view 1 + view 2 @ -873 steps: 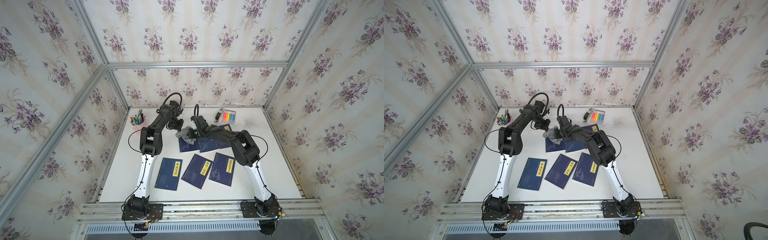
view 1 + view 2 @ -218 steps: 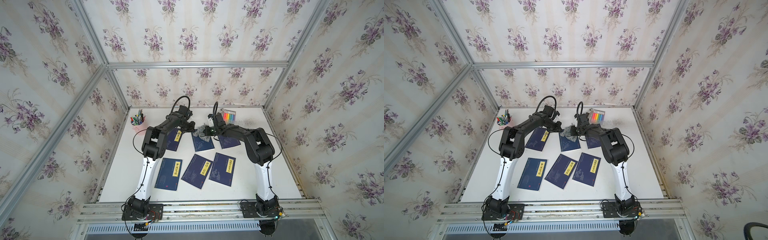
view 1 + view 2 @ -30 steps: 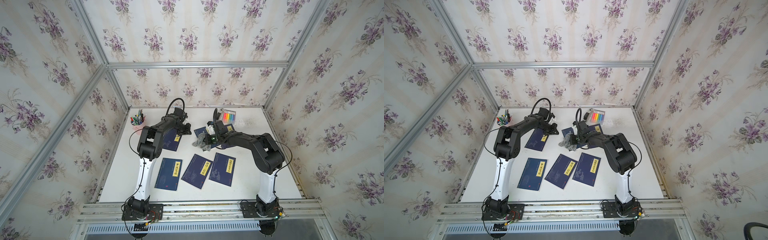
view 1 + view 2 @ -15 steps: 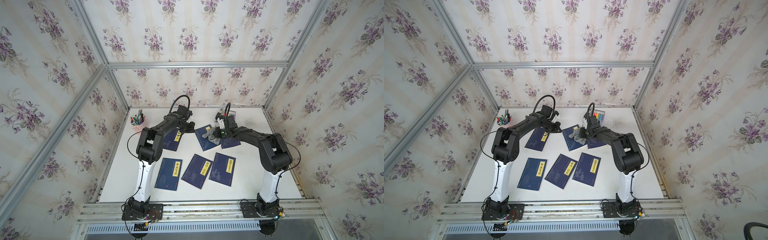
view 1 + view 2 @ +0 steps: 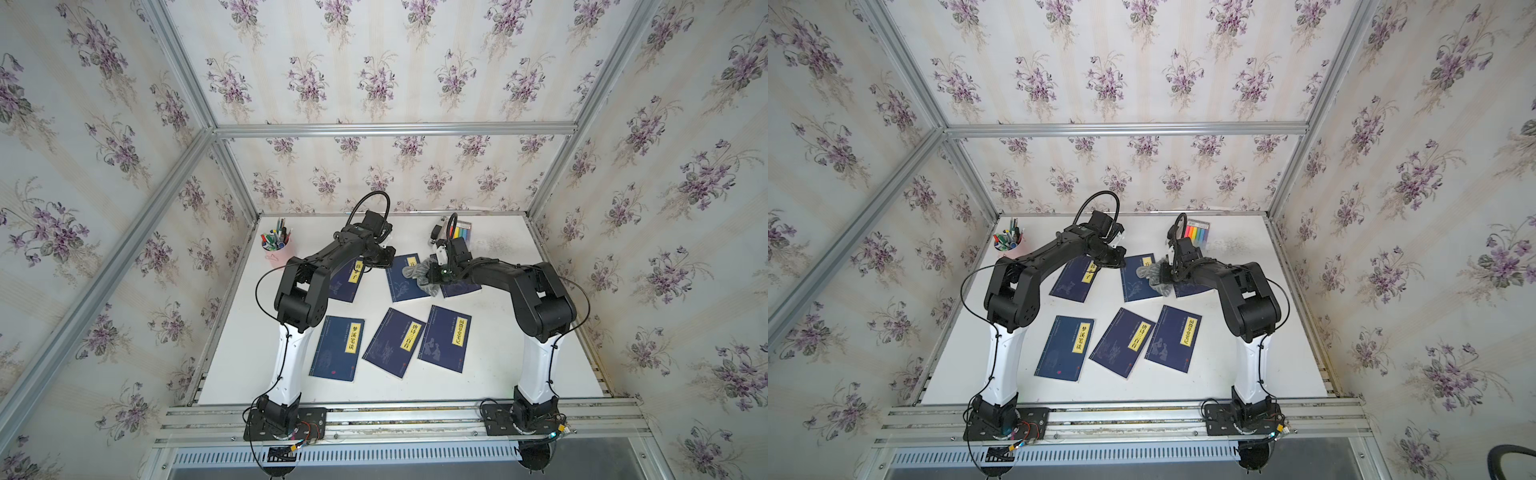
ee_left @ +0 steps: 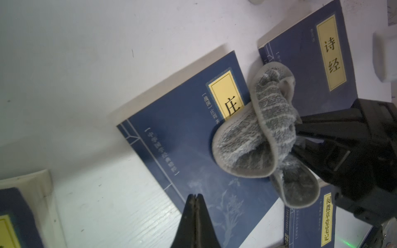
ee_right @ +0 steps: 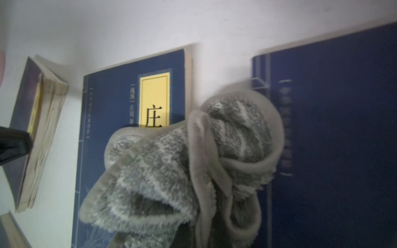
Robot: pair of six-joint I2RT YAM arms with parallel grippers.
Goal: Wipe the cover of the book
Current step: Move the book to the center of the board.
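The book (image 5: 401, 286) (image 5: 1133, 286) (image 6: 182, 139) (image 7: 111, 107) is dark blue with a yellow title label and lies flat in the middle of the back row. A crumpled grey cloth (image 5: 417, 271) (image 5: 1148, 274) (image 6: 257, 137) (image 7: 182, 161) rests on the side of the cover that carries the label, hiding the lower half of that label. My right gripper (image 5: 434, 276) (image 5: 1165, 277) (image 6: 300, 137) is shut on the cloth, and its fingertips are buried in the folds. My left gripper (image 5: 385, 262) (image 5: 1118, 261) (image 6: 194, 196) is shut and empty, its tips over the book's opposite edge.
Another blue book (image 5: 348, 279) lies at the back left and one (image 5: 461, 287) lies under my right arm. Three more (image 5: 337, 348) (image 5: 394, 343) (image 5: 444, 338) lie in the front row. A pink pen cup (image 5: 274, 249) and a highlighter pack (image 5: 462, 230) stand by the back wall.
My right gripper carried the cloth from the book's near left part to its far right corner, then back a little to the left. My left gripper shifted slightly right.
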